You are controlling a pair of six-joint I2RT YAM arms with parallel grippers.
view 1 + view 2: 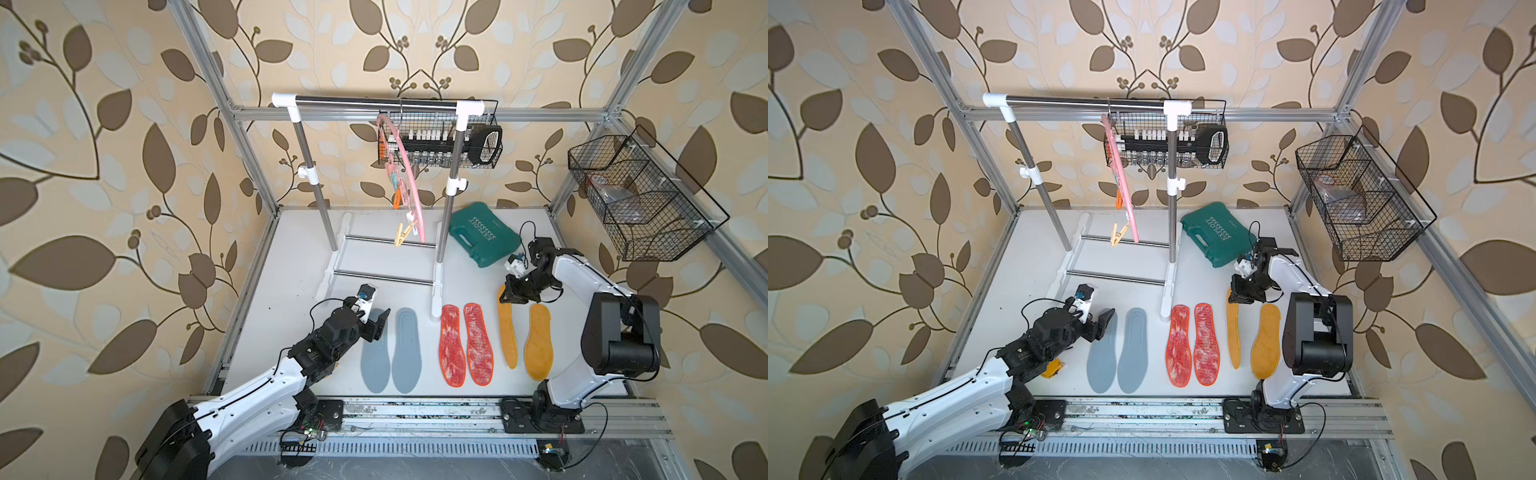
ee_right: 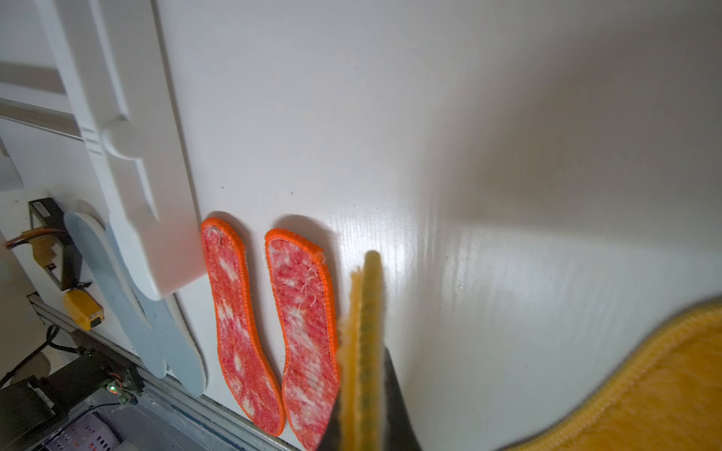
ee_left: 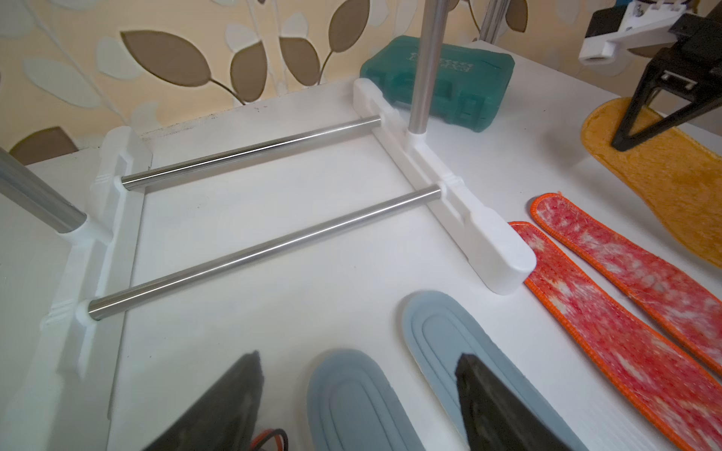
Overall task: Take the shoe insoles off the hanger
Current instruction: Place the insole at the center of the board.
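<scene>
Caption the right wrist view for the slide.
Right gripper shut on a mustard-yellow insole, held edge-on beside the two red-orange insoles lying flat on the white table.

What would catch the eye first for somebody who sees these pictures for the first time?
Six colourful insoles make a row on the white table: a blue-grey pair, a red pair, a yellow pair. Behind them a pink hanger hangs on the rack, holding no insoles. The fingers of the right gripper pinch one yellow insole, turned on its edge.
</scene>
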